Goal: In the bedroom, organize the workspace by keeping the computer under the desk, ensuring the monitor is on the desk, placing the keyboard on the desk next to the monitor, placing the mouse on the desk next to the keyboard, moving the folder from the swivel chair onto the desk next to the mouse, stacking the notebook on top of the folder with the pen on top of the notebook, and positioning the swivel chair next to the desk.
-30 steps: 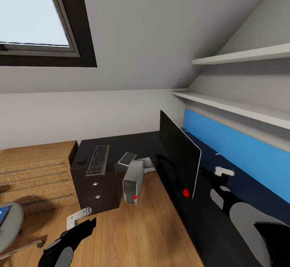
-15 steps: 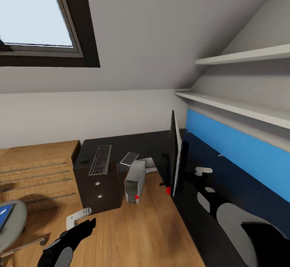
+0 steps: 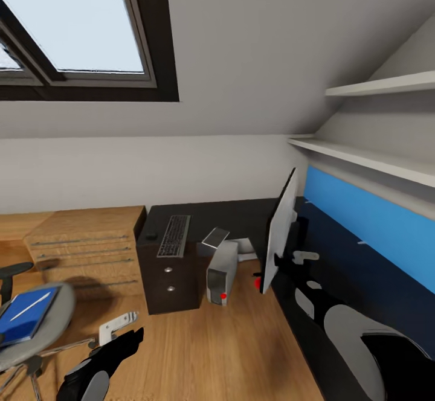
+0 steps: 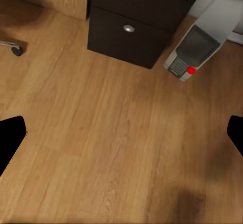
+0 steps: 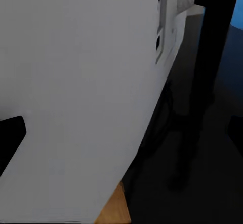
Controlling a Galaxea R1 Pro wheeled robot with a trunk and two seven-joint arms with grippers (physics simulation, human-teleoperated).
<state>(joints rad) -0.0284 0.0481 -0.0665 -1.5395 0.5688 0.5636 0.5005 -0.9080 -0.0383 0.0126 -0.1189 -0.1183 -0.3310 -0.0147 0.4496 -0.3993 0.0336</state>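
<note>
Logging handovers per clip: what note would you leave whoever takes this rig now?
Left tool open; right tool open at the pale back of the wide black monitor. Monitor, flat black keyboard and small black mouse sit on the black-topped desk; silver-grey tower computer on the floor beside its drawers. To do: bright blue folder and slim white pen lie on the grey swivel chair.

Keyboard (image 3: 174,235) left of monitor (image 3: 280,239)

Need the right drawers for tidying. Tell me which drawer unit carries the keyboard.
The dark unit with round knobs, part of the desk; the keyboard lies on top. The light wooden unit beside it carries none.
</note>
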